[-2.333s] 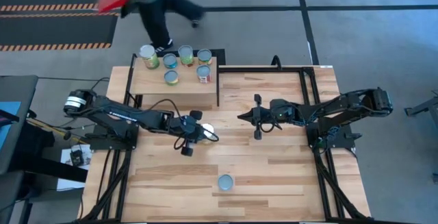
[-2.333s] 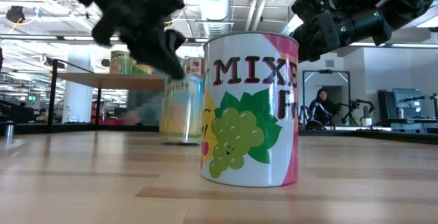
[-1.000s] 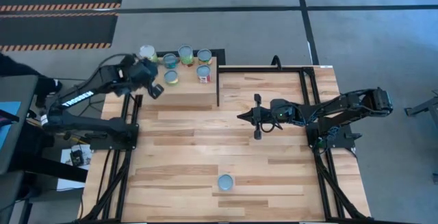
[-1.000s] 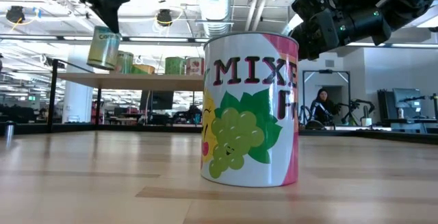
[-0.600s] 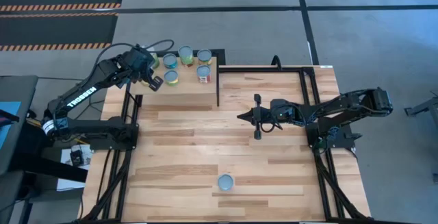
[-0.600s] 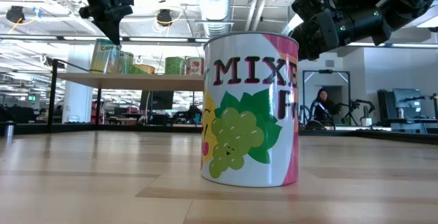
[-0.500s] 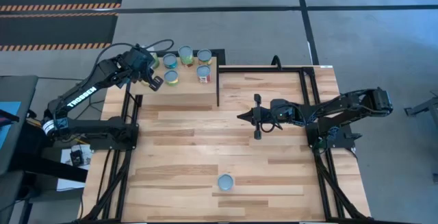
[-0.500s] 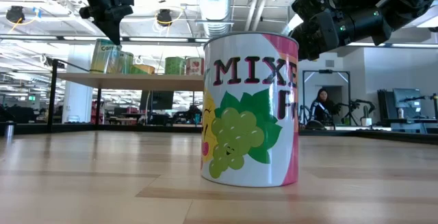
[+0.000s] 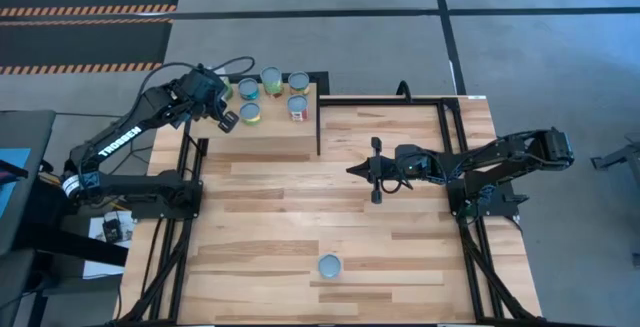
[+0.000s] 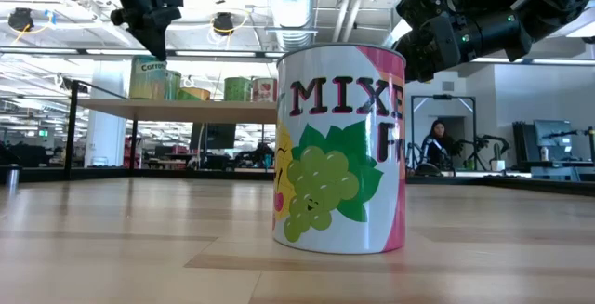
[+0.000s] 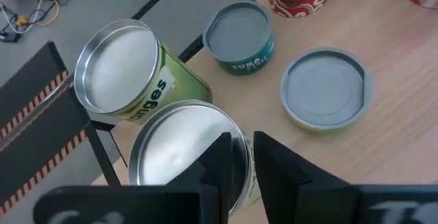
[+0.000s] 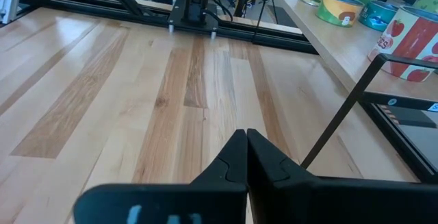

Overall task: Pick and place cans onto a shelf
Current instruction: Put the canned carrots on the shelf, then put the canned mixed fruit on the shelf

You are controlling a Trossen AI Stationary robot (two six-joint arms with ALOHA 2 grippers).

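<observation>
My left gripper (image 9: 218, 99) is over the far-left corner of the pale plywood shelf (image 9: 272, 135), just letting go of a green-labelled can (image 10: 147, 77) with a silvery top (image 11: 179, 148). Several other cans stand on the shelf, among them a green one (image 11: 118, 68) just beyond the can at my left gripper. One can with a fruit label (image 10: 340, 151) stands alone on the table near its near edge (image 9: 329, 265). My right gripper (image 9: 352, 170) is shut and empty, above the middle of the table. My left gripper has the can's top rim (image 11: 241, 157) loosely between its two fingers, one finger (image 11: 217, 164) over the lid and the other (image 11: 275, 166) outside the wall. The fingers come from above, pointing down. The can stands upright with its bottom on the shelf top (image 10: 186, 105).
A black metal frame (image 9: 400, 97) runs along the table's far edge and beside the shelf. The planked tabletop (image 9: 330, 217) lies between the arms. Beyond the table, a person sits far off (image 10: 433, 146).
My left gripper has carried the can toward the table's far edge and up onto the shelf's far-left corner. The can hung tilted below the fingers a second ago; now it stands upright on the shelf next to the other cans.
</observation>
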